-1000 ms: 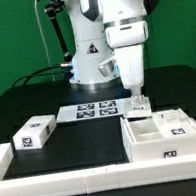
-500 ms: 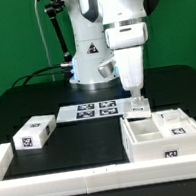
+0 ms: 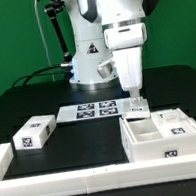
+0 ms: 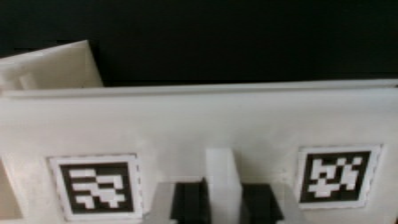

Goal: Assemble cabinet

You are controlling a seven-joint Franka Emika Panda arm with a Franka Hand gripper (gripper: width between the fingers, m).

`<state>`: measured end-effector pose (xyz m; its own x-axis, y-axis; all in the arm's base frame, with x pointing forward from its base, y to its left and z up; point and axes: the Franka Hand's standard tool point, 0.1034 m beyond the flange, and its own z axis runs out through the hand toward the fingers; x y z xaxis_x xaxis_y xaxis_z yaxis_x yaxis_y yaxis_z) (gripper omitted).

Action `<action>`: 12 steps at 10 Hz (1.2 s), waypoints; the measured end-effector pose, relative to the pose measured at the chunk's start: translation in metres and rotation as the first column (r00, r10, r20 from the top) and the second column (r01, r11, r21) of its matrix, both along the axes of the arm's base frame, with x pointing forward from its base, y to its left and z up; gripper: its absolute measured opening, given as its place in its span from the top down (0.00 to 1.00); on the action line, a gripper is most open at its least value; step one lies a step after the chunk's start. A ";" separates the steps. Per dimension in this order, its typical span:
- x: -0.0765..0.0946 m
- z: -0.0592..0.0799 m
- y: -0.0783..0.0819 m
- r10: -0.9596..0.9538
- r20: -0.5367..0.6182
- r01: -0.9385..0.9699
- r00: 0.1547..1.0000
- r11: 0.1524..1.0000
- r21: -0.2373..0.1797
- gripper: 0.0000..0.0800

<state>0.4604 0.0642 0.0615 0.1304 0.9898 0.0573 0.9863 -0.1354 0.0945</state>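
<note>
Gripper (image 3: pixel 136 100) has stayed at the same height, pinching a white tagged cabinet part (image 3: pixel 138 107).

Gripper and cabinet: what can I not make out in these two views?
1. Gripper: in the exterior view too small to show whether it grips the cabinet wall; in the wrist view the fingers are cut off by the picture edge.
2. Cabinet inside: partly hidden by its own walls in the exterior view; the wrist view is blurred.
3. Drawer block tags: too small to read in the exterior view.
</note>
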 end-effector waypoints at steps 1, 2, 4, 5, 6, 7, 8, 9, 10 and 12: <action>0.000 0.000 0.000 0.000 0.000 0.000 1.000 1.000 0.000 0.91; -0.002 -0.001 -0.001 0.005 -0.002 -0.005 1.000 1.000 -0.001 0.91; -0.007 -0.003 -0.003 0.010 -0.011 -0.010 1.000 1.000 -0.003 0.91; -0.011 -0.005 -0.004 0.009 -0.017 -0.009 1.000 1.000 -0.004 0.91; -0.012 -0.006 -0.004 0.009 -0.021 -0.010 1.000 1.000 -0.004 0.91; -0.012 -0.007 -0.003 0.009 -0.023 -0.009 1.000 1.000 -0.004 0.91; -0.009 -0.006 -0.004 0.009 -0.022 -0.009 1.000 1.000 -0.005 0.91; -0.007 -0.004 -0.003 0.009 -0.019 -0.009 1.000 1.000 -0.005 0.91; -0.004 -0.003 -0.003 0.009 -0.016 -0.009 1.000 1.000 -0.005 0.91; -0.003 -0.003 -0.001 -0.003 0.003 0.003 1.000 1.000 0.004 0.91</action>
